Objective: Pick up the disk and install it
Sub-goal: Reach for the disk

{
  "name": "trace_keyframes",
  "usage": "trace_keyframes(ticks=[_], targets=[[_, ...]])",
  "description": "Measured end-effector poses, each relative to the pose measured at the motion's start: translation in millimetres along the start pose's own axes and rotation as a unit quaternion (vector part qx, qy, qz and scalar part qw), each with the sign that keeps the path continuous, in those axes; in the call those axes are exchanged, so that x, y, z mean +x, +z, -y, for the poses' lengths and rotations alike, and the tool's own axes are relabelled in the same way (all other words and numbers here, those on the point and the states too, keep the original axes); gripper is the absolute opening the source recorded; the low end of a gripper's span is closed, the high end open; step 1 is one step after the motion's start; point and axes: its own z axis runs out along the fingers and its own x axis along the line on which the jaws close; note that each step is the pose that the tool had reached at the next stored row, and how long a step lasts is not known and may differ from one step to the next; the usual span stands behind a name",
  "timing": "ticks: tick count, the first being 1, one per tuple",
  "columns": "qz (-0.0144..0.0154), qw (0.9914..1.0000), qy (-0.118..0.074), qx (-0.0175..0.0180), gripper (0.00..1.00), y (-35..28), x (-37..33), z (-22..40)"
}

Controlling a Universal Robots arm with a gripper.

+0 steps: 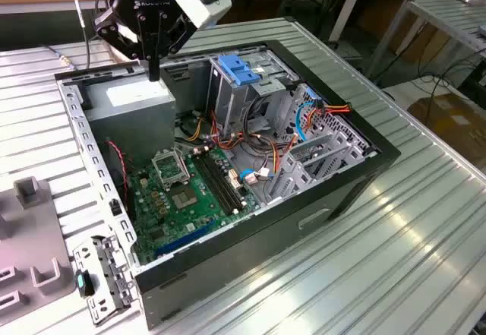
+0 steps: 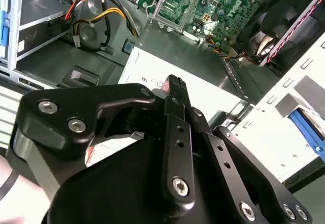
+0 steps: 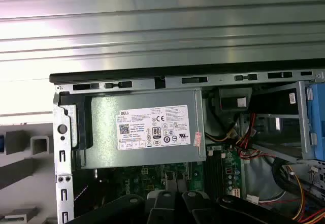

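The disk is in a grey holder at the second wrist view's right edge. My gripper [image 1: 154, 73] hangs over the back corner of the open computer case [image 1: 319, 213], at the exterior view's left. Its black fingers come together into one thin tip with nothing between them, just above the grey power-supply box [image 1: 140, 101] and its white sticker. In the second wrist view the fingertip [image 2: 175, 82] points at that same box [image 2: 213, 94]. The first wrist view looks straight down on the power-supply box [image 3: 147, 127], with the gripper's black links along the picture's edge.
Inside the case lie a green motherboard [image 1: 182, 191], loose coloured cables [image 1: 266, 153] and a tall metal drive bay with a blue plastic latch [image 1: 239, 69]. A grey fixture [image 1: 30, 251] sits on the ribbed metal table [image 1: 425, 229] at the exterior view's left.
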Motion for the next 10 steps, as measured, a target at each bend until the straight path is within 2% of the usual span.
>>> trace_keyframes(ticks=[10], targets=[[0.0, 1.0, 0.0, 0.0, 0.11, 0.0, 0.7, 0.0]])
